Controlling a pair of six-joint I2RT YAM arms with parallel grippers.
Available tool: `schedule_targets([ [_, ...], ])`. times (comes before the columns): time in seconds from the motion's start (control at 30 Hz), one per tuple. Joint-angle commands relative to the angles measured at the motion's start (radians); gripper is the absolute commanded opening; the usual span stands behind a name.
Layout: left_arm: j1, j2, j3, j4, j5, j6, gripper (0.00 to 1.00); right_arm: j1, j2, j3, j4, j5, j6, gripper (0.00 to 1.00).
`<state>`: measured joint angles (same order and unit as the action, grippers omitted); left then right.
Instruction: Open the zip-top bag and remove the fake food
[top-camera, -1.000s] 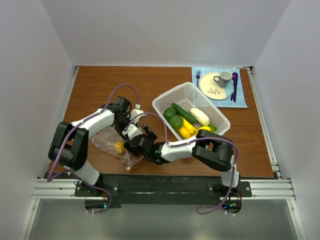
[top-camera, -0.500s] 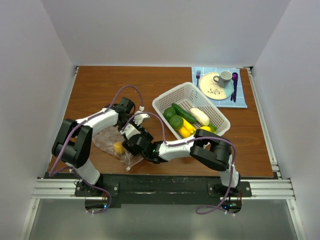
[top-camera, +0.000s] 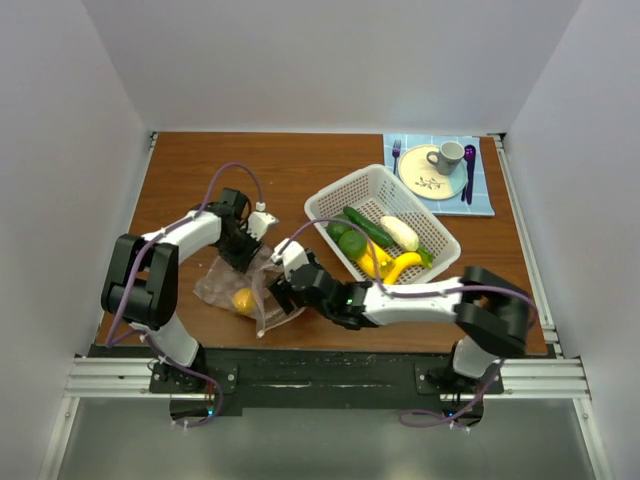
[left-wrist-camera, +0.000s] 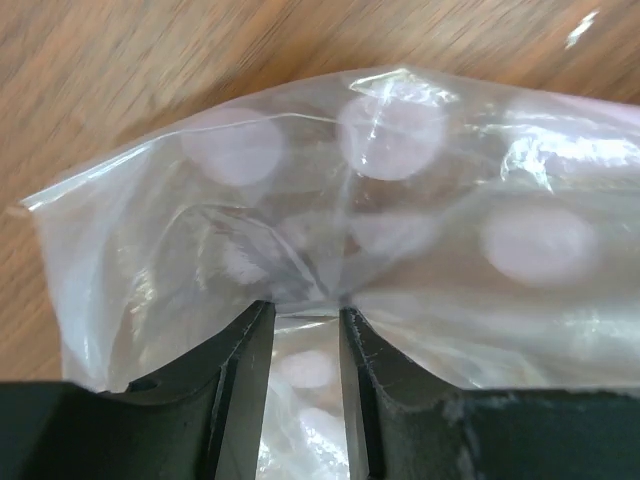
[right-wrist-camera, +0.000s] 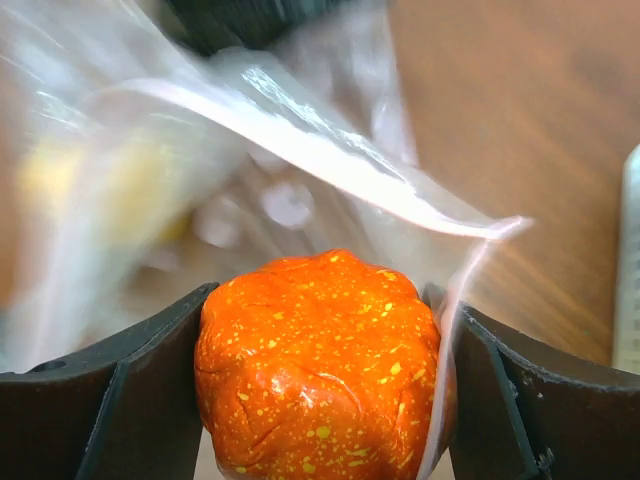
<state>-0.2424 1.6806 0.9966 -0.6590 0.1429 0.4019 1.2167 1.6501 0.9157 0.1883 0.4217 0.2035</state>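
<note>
Right wrist view had the right gripper (right-wrist-camera: 322, 330) clenched on an orange piece (right-wrist-camera: 318, 375), both fingers pressed against its sides, with the clear film of the bag (right-wrist-camera: 300, 150) draped just past it. That fitted a piece being drawn out through the mouth rather than dug for. Left wrist view showed the left gripper (left-wrist-camera: 300, 318) with its jaws nearly together, pinching a gathered fold of the film. I judged that it was anchoring the bag so the pull would free the food instead of dragging the whole pouch along. From above, the bag lay on the table (top-camera: 200, 170) near its front left, between the two wrists. A yellow piece (top-camera: 243, 299) was left inside, so the job looked only partly done. The basket (top-camera: 340, 185), well to the right, held the rest of the food, likely the place where the orange piece was headed. Compared with a second earlier, the right arm had stretched out, its elbow swung far to the right and its gripper drawn a little toward the basket. The left wrist had shifted slightly left and back, and the bag's near edge stood up more.
</note>
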Motion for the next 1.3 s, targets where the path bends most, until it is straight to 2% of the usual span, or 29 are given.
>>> schedule_targets([
  [0.0,-0.001,0.033,-0.012,0.062,-0.092,-0.014,0.37,-0.002,-0.217,-0.063,-0.013,-0.063,0.065,0.28],
  [0.13,0.000,0.053,-0.064,0.105,-0.140,-0.009,0.37,0.000,-0.381,-0.119,-0.047,-0.015,0.106,0.29],
  [0.17,0.000,0.051,-0.084,0.114,-0.140,-0.008,0.37,0.000,-0.412,-0.135,-0.050,0.033,0.111,0.32],
  [0.2,0.002,0.050,-0.090,0.121,-0.141,-0.008,0.37,-0.003,-0.432,-0.165,-0.047,0.066,0.119,0.41],
  [0.3,0.002,0.034,-0.098,0.114,-0.141,-0.014,0.37,-0.014,-0.474,-0.189,-0.043,0.088,0.112,0.46],
  [0.43,0.002,0.001,-0.093,0.091,-0.122,-0.023,0.37,-0.019,-0.396,-0.166,-0.053,0.075,0.117,0.74],
  [0.53,0.002,-0.034,-0.090,0.065,-0.106,-0.018,0.37,-0.019,-0.291,-0.144,-0.039,0.051,0.140,0.82],
  [0.6,0.002,-0.053,-0.090,0.050,-0.105,-0.015,0.37,-0.019,-0.219,-0.118,-0.030,0.043,0.154,0.90],
  [0.63,0.002,-0.068,-0.093,0.045,-0.112,-0.008,0.37,-0.019,-0.193,-0.107,-0.029,0.029,0.157,0.97],
  [0.67,0.002,-0.074,-0.096,0.045,-0.118,-0.003,0.37,-0.020,-0.168,-0.095,-0.033,0.022,0.154,0.99],
  [0.83,0.002,-0.093,-0.116,0.051,-0.173,0.023,0.37,-0.017,-0.055,-0.008,-0.079,0.019,0.146,0.99],
  [1.1,0.002,-0.082,-0.121,0.064,-0.207,0.021,0.36,0.007,-0.067,0.083,-0.118,-0.029,0.093,0.99],
  [1.23,0.002,-0.090,-0.128,0.064,-0.221,0.031,0.36,0.050,-0.052,0.089,-0.185,0.072,0.074,0.99],
  [1.27,0.002,-0.091,-0.131,0.068,-0.226,0.032,0.36,0.062,-0.052,0.089,-0.244,0.101,0.079,0.99],
])
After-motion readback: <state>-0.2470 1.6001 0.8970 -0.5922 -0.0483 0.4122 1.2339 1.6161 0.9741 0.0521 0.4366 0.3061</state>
